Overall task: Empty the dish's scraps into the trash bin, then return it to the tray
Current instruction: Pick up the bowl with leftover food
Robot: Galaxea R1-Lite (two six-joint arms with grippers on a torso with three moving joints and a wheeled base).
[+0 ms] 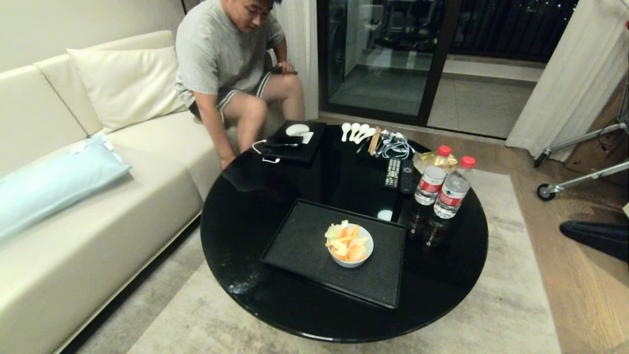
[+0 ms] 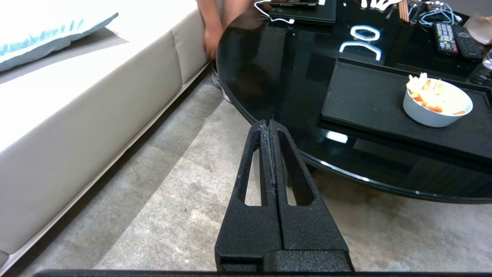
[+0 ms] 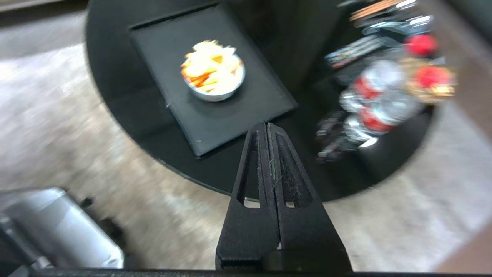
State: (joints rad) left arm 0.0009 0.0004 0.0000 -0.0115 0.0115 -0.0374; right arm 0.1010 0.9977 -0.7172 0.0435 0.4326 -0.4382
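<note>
The dish (image 1: 350, 251), a small white bowl, stands on the right half of the black tray (image 1: 300, 246) on the round black table. It is heaped with scraps (image 1: 345, 240) of orange, pale yellow and light green. Neither arm shows in the head view. My right gripper (image 3: 266, 124) is shut and empty, hanging over the table's near edge short of the tray (image 3: 215, 119) and dish (image 3: 213, 79). A blurred silver box-like shape over the rug looks like part of my own base. My left gripper (image 2: 268, 122) is shut and empty, low by the table's left rim, with the dish (image 2: 437, 104) far off.
Two water bottles (image 1: 444, 189) stand right of the tray, with remotes (image 1: 399, 173), spoons (image 1: 356, 131) and cables behind. A black slab (image 1: 295, 142) lies at the back. A person (image 1: 231, 64) sits on the cream sofa (image 1: 98, 196), one hand reaching down by the table.
</note>
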